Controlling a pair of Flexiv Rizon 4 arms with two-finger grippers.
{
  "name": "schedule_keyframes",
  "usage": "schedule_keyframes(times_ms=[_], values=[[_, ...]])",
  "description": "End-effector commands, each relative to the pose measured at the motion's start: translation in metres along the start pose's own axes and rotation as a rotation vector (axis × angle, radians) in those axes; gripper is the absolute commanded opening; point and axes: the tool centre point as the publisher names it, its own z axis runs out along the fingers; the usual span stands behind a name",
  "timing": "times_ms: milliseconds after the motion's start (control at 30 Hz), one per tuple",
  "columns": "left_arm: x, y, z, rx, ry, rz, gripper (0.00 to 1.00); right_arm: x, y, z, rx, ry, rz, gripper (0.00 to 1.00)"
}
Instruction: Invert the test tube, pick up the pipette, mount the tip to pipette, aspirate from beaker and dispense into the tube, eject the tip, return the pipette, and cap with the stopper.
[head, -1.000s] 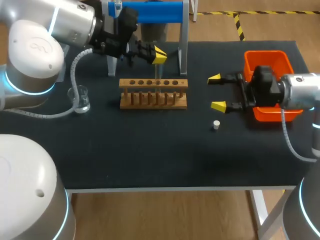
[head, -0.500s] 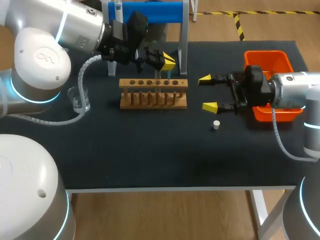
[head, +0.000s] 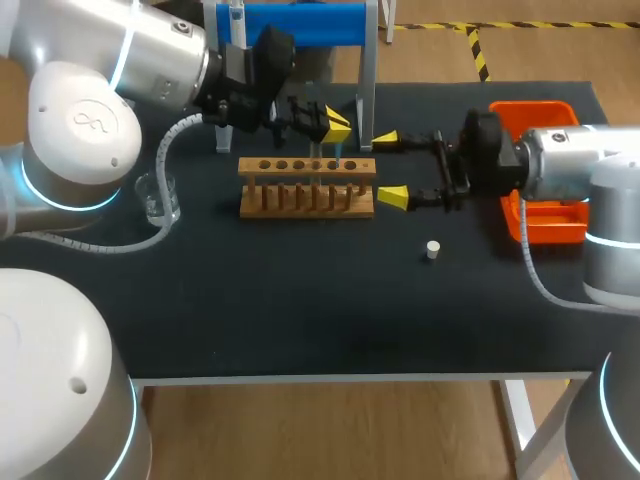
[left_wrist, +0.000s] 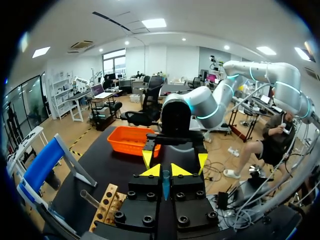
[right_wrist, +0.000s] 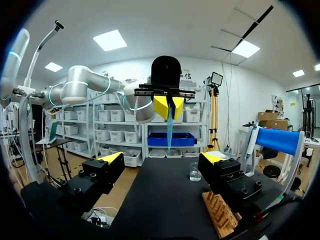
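The right gripper (head: 388, 168) has slid left, fingers spread, just beside the wooden rack (head: 307, 187). Above the rack, the left gripper (head: 334, 124) pinches the pipette tip (right_wrist: 169, 126). The stopper (head: 432, 249) lies nearby.

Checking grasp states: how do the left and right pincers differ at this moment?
The left pincer is shut on the pipette tip; the right pincer is open and empty. The left is beyond the rack, the right at its end. Both have yellow tips.

Matt dark table cover (head: 300, 320), bare wooden rack (head: 306, 200), glossy orange plastic bin (head: 535, 105), clear glass beaker (head: 160, 198).
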Motion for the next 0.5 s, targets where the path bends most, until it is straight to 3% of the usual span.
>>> schedule_keyframes(times_ms=[33,500], values=[[0.0,0.0,0.0,-0.003,0.0,-0.001,0.0,0.003,0.005,0.007,0.011,-0.007,0.0,1.0],[0.0,0.0,0.0,-0.003,0.0,-0.001,0.0,-0.008,0.017,0.028,0.0,-0.012,-0.003,1.0]])
